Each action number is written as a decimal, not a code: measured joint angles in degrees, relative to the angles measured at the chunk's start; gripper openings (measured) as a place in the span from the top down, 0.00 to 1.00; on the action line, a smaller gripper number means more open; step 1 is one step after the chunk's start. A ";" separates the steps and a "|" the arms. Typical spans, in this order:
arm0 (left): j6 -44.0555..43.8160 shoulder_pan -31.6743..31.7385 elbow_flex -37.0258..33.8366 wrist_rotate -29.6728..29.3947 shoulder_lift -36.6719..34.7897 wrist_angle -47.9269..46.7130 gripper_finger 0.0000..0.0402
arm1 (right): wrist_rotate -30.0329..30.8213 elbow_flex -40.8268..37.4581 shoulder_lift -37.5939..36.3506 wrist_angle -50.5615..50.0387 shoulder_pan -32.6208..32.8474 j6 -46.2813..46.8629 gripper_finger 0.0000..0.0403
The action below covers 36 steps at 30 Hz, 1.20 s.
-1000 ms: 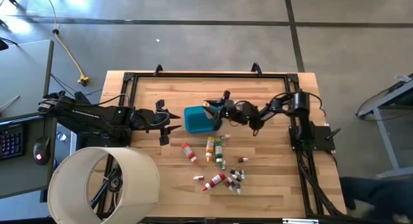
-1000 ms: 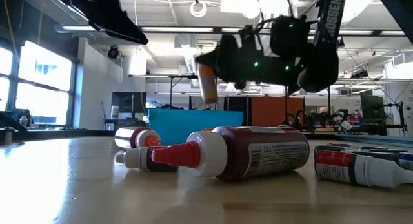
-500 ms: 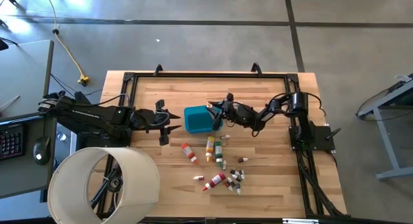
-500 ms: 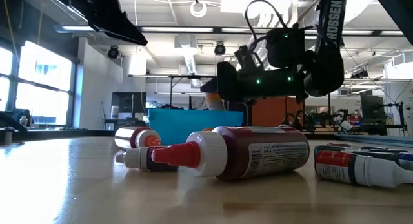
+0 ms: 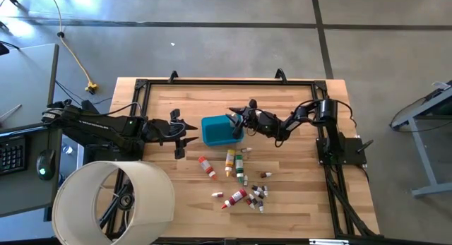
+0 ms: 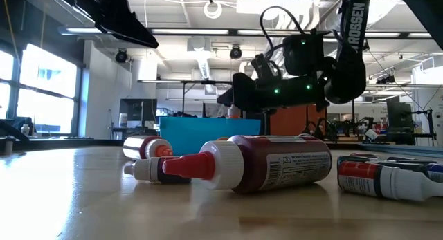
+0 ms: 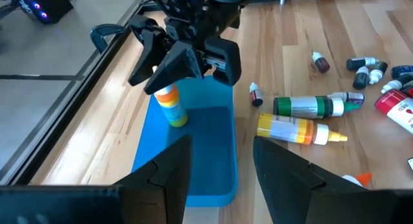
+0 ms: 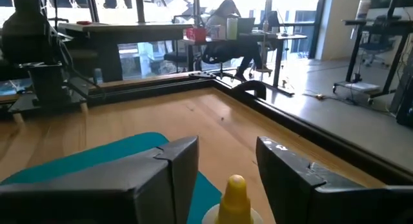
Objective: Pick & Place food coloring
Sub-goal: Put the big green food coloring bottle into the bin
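Food coloring bottles [image 5: 240, 181] lie scattered on the near part of the bench [image 5: 296, 202]. A dark-red bottle [image 6: 277, 164] is closest to the low camera, and a green bottle [image 7: 310, 106] and a yellow bottle [image 7: 293, 129] lie side by side just beside the blue tub [image 7: 213, 179]. Farther in, one orange bottle [image 7: 171, 106] is seen standing upright inside the tub, near its wall. The right gripper [image 8: 227, 156] is held directly over it. Its fingers are apart, with a gap visible on each side of the cap, so the bottle is judged to be released rather than clamped. The step in hand is therefore taken to be the end of one placement. The next move calls for the right arm to be lifted clear without tipping the bottle, then brought down over one of the bottles lying on the bench. The left gripper [image 7: 222, 146] is parked at the tub's other side, its fingers apart and empty. From the low view the tub's inside is hidden by its wall. From the right wrist view only the bottle's cap is shown. The tiny vials cannot be counted or sorted by colour from above, and labels cannot be read.
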 joint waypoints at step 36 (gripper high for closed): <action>-1.99 0.01 0.00 0.09 0.00 0.10 0.60 | -18.34 4.94 -21.07 -56.87 28.06 -11.59 0.57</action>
